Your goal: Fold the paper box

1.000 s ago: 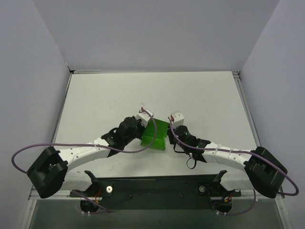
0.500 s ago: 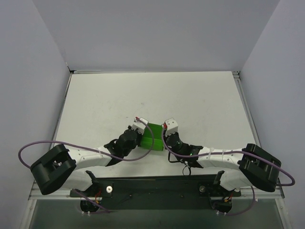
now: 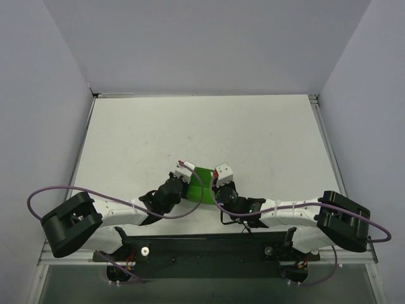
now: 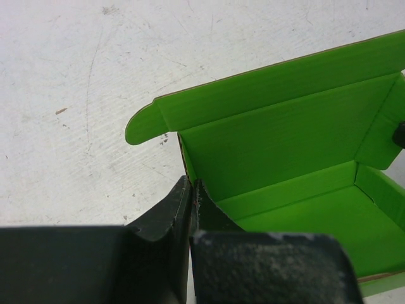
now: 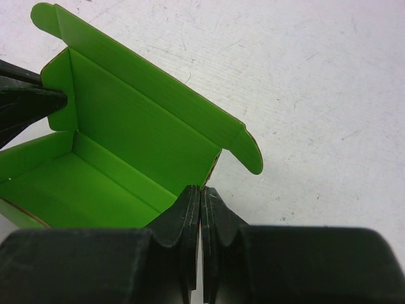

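My left fingers (image 4: 166,214) are pinched tight on the left side flap of the paper box's lid. My right fingers (image 5: 180,218) are clamped just as tight on the lid's right side flap. The box is open between both wrists, long axis left to right, lid (image 5: 158,101) raised on the far side. It is at the near middle of the scuffed white bench (image 3: 253,126), with grey walls (image 3: 190,44) around.
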